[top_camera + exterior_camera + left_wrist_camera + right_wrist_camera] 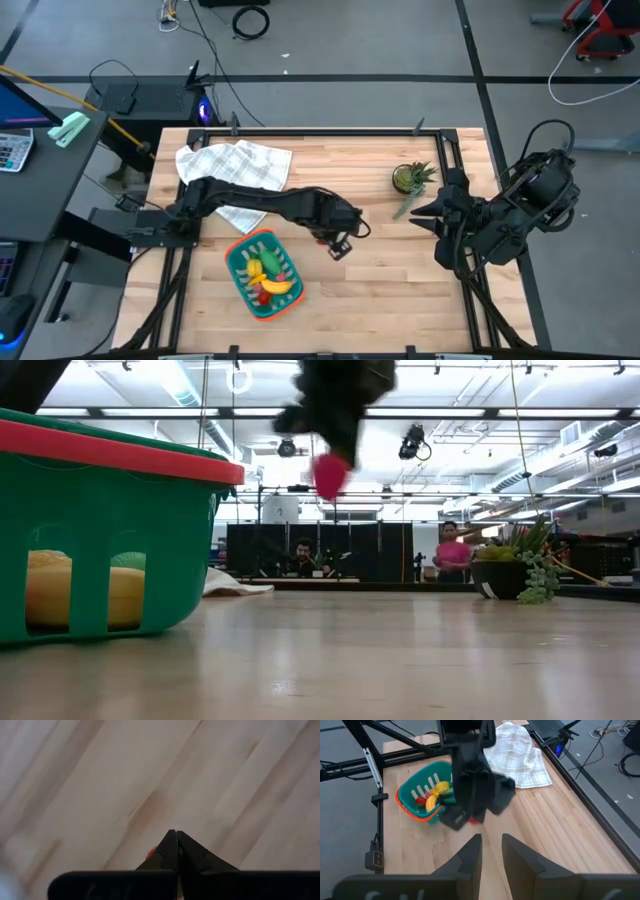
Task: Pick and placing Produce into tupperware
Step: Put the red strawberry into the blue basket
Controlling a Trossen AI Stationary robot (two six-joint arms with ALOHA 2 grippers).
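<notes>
My left gripper (338, 243) hovers over the middle of the table, just right of the teal tupperware (236, 262), and is shut on a small red produce piece (330, 475). The tupperware holds a yellow banana (279, 287), another yellow piece (255, 268), a green vegetable (270, 257) and a red piece (263, 296). My right gripper (491, 847) waits open near the table's right edge, pointing at the left arm. My left gripper pinches the small red piece (151, 853) between its two shut fingers from above, pointing down. In the low view the piece hangs just below the fingertips (322, 442), lifted well clear of the table. Which part of the piece is gripped is hidden by the fingers.
A white checked cloth (235, 165) lies at the far left of the table. A potted plant (410, 178) stands far right of centre, near my right gripper (416, 215). Bare wood lies between the tupperware (410, 790) and the right arm. People stand in the room beyond.
</notes>
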